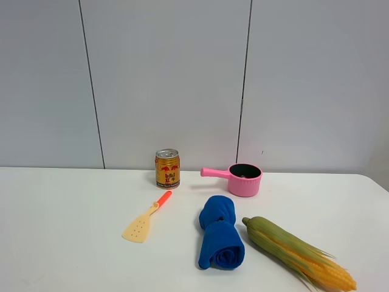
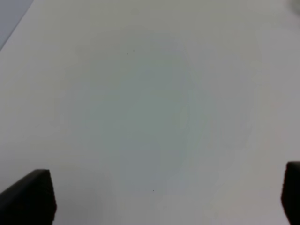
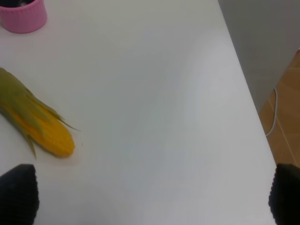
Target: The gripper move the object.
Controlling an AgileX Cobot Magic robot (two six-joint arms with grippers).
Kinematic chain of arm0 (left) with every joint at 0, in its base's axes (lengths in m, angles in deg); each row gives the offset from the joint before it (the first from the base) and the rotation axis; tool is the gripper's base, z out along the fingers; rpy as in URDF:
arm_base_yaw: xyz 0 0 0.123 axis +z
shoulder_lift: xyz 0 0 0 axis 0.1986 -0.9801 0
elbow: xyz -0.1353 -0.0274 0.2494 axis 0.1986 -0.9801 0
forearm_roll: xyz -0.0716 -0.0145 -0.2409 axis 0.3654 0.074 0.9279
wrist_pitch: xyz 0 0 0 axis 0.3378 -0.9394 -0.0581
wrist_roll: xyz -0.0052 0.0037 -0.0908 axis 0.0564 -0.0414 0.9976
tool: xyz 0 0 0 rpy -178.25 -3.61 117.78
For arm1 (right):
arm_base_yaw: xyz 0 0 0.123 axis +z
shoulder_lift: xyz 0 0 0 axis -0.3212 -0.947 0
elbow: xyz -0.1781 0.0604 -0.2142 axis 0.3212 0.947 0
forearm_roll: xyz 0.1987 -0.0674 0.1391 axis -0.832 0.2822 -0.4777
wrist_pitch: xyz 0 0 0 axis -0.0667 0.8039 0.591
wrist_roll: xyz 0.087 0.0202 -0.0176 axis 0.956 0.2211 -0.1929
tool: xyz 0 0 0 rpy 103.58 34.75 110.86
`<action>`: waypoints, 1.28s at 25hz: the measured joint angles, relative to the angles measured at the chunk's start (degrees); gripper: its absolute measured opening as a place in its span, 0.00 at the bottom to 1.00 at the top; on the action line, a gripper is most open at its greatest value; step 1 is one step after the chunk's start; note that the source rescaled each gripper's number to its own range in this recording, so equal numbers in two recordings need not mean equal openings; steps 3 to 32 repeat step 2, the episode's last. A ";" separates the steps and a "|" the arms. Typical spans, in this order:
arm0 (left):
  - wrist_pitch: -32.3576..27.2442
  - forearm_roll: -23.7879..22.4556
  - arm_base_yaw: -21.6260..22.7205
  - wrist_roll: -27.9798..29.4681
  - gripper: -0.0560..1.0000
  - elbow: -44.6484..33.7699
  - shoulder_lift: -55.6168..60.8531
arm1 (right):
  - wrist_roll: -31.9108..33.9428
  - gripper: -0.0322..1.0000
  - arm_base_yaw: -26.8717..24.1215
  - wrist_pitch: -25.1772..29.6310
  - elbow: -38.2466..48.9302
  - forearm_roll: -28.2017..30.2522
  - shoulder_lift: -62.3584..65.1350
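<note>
The small dark capsule does not show plainly in any view. The inside of the pink pot [image 1: 245, 180] is dark and I cannot tell what it holds. Neither arm appears in the exterior high view. In the left wrist view my left gripper [image 2: 159, 197] is open, its dark fingertips [image 2: 28, 197] wide apart over bare white table. In the right wrist view my right gripper [image 3: 152, 194] is open over bare table near the right edge, with the corn's tip [image 3: 42, 131] and the pink pot [image 3: 23, 16] ahead of it.
On the white table [image 1: 73, 207] stand a gold and red can [image 1: 167, 169], a cream spatula with an orange handle [image 1: 146, 219], a rolled blue cloth [image 1: 220, 240] and a corn cob in its husk [image 1: 298, 252]. The table's right edge [image 3: 243, 79] drops to the floor.
</note>
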 joint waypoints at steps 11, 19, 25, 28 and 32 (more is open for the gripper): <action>0.00 0.00 0.00 0.00 1.00 0.00 0.00 | 0.00 1.00 0.00 0.00 0.00 0.00 0.00; 0.00 0.00 0.00 0.00 1.00 0.00 0.00 | 0.00 1.00 0.00 0.00 0.00 0.00 0.00; 0.00 0.00 0.00 0.00 1.00 0.00 0.00 | 0.00 1.00 0.00 0.00 0.00 0.00 0.00; 0.00 0.00 0.00 0.00 1.00 0.00 0.00 | 0.00 1.00 0.00 0.00 0.00 0.00 0.00; 0.00 0.00 0.00 0.00 1.00 0.00 0.00 | 0.00 1.00 0.00 0.00 0.00 0.00 0.00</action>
